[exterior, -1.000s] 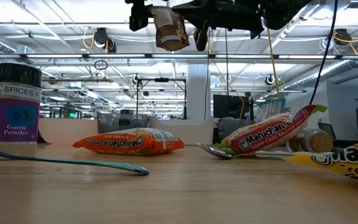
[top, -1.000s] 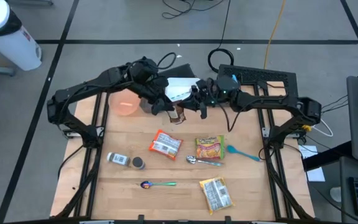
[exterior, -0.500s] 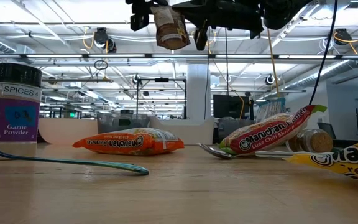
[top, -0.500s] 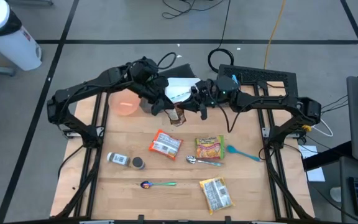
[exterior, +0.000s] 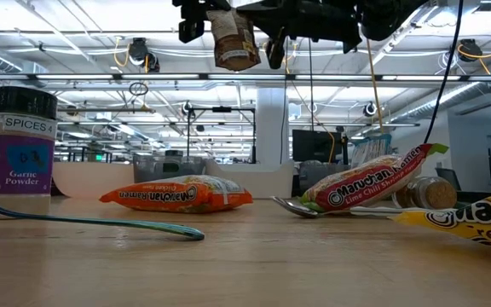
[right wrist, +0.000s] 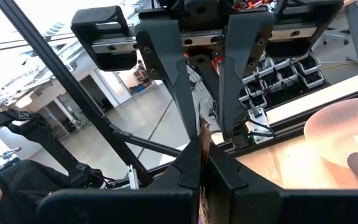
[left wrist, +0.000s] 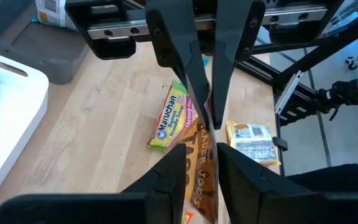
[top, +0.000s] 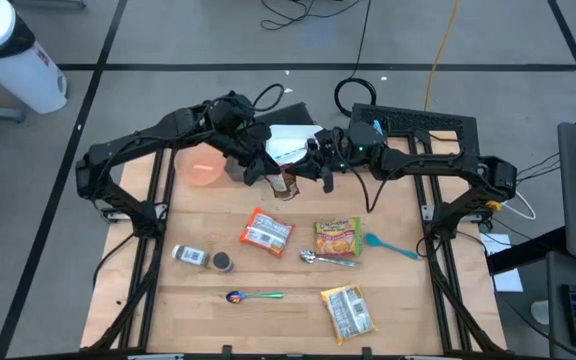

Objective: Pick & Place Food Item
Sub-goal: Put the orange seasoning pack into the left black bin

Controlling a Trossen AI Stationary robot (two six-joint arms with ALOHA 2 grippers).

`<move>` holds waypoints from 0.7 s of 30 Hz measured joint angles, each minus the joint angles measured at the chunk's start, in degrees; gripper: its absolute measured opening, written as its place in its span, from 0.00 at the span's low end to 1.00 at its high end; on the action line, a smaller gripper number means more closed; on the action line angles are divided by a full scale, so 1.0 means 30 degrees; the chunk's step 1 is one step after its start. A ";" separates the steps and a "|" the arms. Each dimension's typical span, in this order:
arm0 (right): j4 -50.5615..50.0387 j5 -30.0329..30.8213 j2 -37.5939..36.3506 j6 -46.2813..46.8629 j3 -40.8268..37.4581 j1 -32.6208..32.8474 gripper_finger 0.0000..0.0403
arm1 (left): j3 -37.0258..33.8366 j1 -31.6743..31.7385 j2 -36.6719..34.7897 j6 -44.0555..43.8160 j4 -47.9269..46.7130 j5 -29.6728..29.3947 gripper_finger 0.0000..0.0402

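Pink bowl (top: pixel 201 165) at the back left of the bench (top: pixel 198 310); nothing can be made out in it, and the left arm covers its right rim. White tray (left wrist: pixel 5 118) shows in the high view and in the left wrist view, there cut off at the frame edge, contents not visible.

Brown pouch (exterior: pixel 233 38) hangs in the air above the back of the bench, between both grippers. Left gripper (top: pixel 258 170) has its jaws part open around the pouch's top part; right gripper (top: pixel 313 168) has its jaws clamped tight on the thin top edge (seen edge-on in its wrist view). Pouch print is only partly readable.

On the bench: orange ramen pack (top: pixel 267 232), yellow-green pack (top: pixel 337 238), third pack (top: pixel 348 311), spice jar (top: pixel 190 256) lying down, three spoons (top: pixel 328 260) (top: pixel 253 296).
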 joint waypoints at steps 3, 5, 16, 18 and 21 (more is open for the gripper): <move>0.0015 0.0000 0.0000 0.0000 0.0005 0.0000 0.00 | 0.0000 0.0000 0.0000 -0.0007 0.0000 0.0000 0.23; 0.0000 0.0000 0.0000 0.0002 0.0000 0.0000 0.00 | 0.0000 0.0000 0.0000 -0.0066 0.0000 0.0000 0.23; 0.0007 0.0000 0.0000 0.0007 0.0002 0.0007 0.00 | 0.0000 0.0000 0.0007 -0.0204 -0.0001 0.0007 0.23; 0.0007 0.0000 0.0000 0.0007 -0.0002 0.0007 0.00 | 0.0000 0.0000 0.0007 -0.0204 -0.0001 0.0007 0.23; 0.0007 0.0000 0.0000 0.0007 0.0000 0.0007 0.00 | 0.0000 0.0000 0.0007 -0.0195 -0.0007 0.0007 0.23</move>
